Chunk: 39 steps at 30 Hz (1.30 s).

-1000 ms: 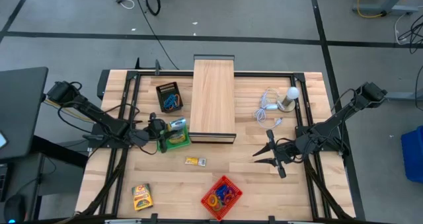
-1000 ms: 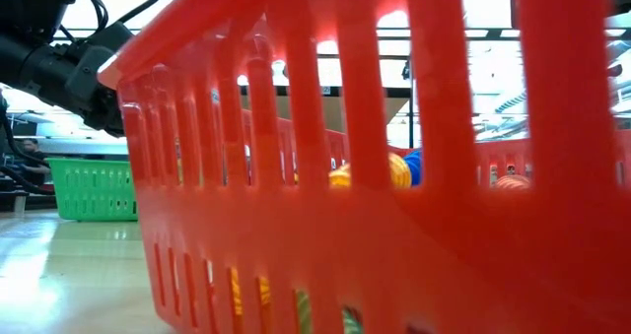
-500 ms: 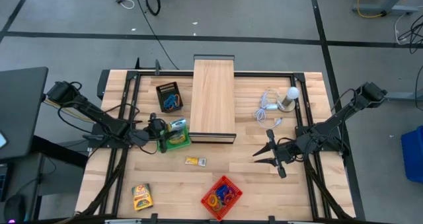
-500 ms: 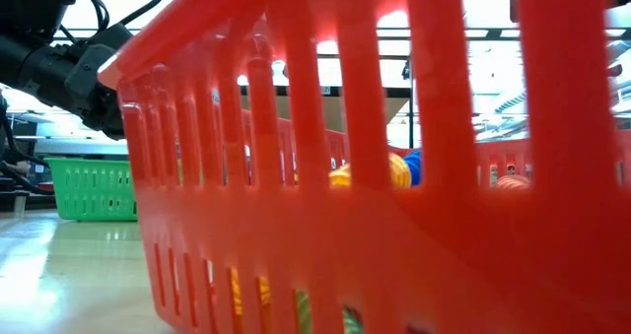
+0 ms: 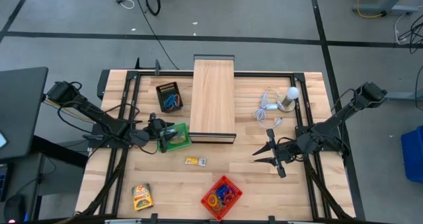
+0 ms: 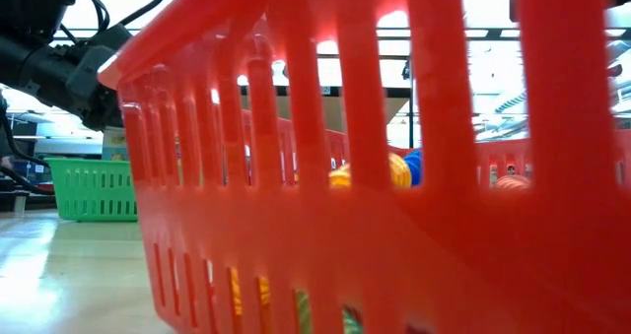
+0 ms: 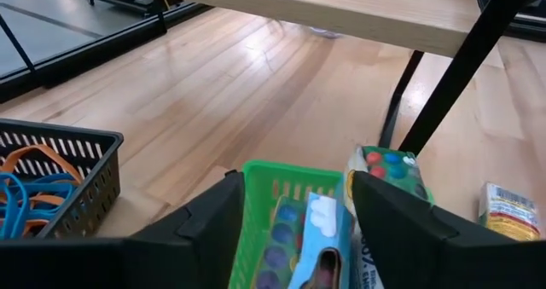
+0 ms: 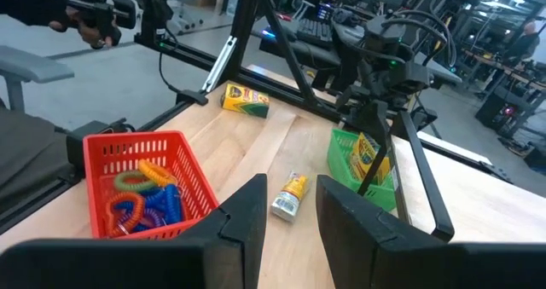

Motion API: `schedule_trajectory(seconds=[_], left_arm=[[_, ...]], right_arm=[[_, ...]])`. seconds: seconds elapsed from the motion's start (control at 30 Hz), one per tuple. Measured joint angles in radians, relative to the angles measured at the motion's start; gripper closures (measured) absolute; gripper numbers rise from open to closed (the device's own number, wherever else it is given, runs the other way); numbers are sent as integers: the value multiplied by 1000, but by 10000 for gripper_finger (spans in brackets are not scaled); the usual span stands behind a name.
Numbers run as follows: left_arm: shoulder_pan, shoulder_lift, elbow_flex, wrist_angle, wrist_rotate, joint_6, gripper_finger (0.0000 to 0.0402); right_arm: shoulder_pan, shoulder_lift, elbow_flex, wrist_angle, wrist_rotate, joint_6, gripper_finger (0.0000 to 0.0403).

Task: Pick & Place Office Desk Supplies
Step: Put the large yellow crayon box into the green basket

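Observation:
My left gripper (image 5: 160,137) (image 7: 297,187) stands open over the near-left end of a green basket (image 5: 176,138) (image 7: 273,212). In that basket a crayon box (image 7: 386,171) stands tilted beside a white-and-blue pack (image 7: 320,225); the box's top shows above the basket's rim (image 6: 113,143). My right gripper (image 5: 269,155) (image 8: 290,191) hangs open at the right with nothing between its fingers. A second crayon box (image 5: 141,196) and a small yellow piece (image 5: 195,161) lie on the table. Coloured loops fill a red basket (image 5: 221,196) and a black basket (image 5: 169,97).
A long pale wooden box (image 5: 213,100) stands on black legs at the middle back, right beside the green basket. A white bulb with a coiled cable (image 5: 283,100) lies at the far right. The red basket (image 6: 394,176) fills the low view.
My left gripper has opened and let go of a pale box that it held over the green basket's far edge. The box has dropped into the basket and now stands tilted in it. Neither arm has shifted.

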Motion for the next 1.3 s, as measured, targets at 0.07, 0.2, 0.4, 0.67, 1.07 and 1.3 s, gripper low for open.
schedule_trajectory(seconds=[0.07, 0.2, 0.4, 0.67, 1.07, 1.3], left_arm=[[0, 0, 0, 0, -14, 11, 190], [0, 0, -1, 5, -32, 29, 204], [-2, 3, -5, 94, -37, 156, 211], [-3, 3, -5, 134, -38, 202, 211], [-3, 2, -4, 334, -46, 381, 211], [-63, 1, 84, 339, 2, 483, 219]], right_arm=[[0, 0, 0, 0, 0, 0, 293], [0, 0, 0, 0, 1, 2, 293], [0, 0, 0, 0, 2, 2, 293], [0, 0, 0, 0, 3, 2, 293], [0, 0, 0, 0, 3, 3, 293], [0, 0, 0, 0, 2, 10, 293]])
